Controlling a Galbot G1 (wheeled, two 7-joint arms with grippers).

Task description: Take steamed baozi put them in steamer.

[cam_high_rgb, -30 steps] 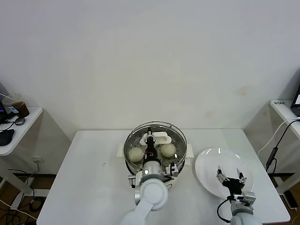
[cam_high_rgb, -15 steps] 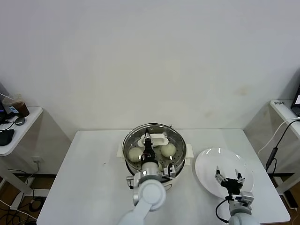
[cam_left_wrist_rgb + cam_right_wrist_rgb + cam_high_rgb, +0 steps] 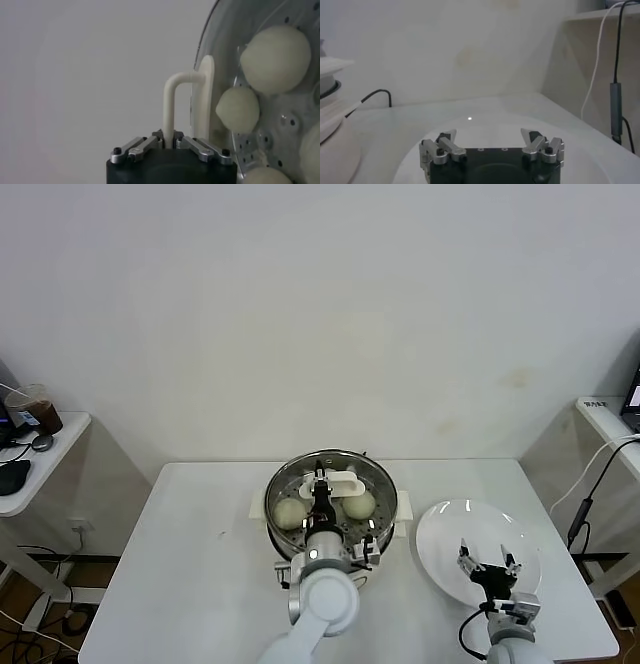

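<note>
The steamer (image 3: 390, 519) stands mid-table with the round glass lid (image 3: 375, 484) over it. My left gripper (image 3: 320, 484) is shut on the lid's white handle (image 3: 331, 480). Through the glass I see two baozi in the head view, one on the left (image 3: 289, 514) and one on the right (image 3: 359, 503). The left wrist view shows my left gripper (image 3: 169, 140) clamped on the handle (image 3: 170, 100), the lid (image 3: 240, 20), and several baozi (image 3: 275, 52) on the perforated tray. My right gripper (image 3: 487, 569) is open and empty above the white plate (image 3: 450, 534).
In the right wrist view my right gripper (image 3: 492, 137) hovers over the bare plate (image 3: 495, 120). A side table with a cup (image 3: 35, 412) stands at far left. A cable (image 3: 590, 484) hangs at the right beyond the table edge.
The left gripper and the lid shifted slightly left and then back over the steamer. The right gripper has barely moved.
</note>
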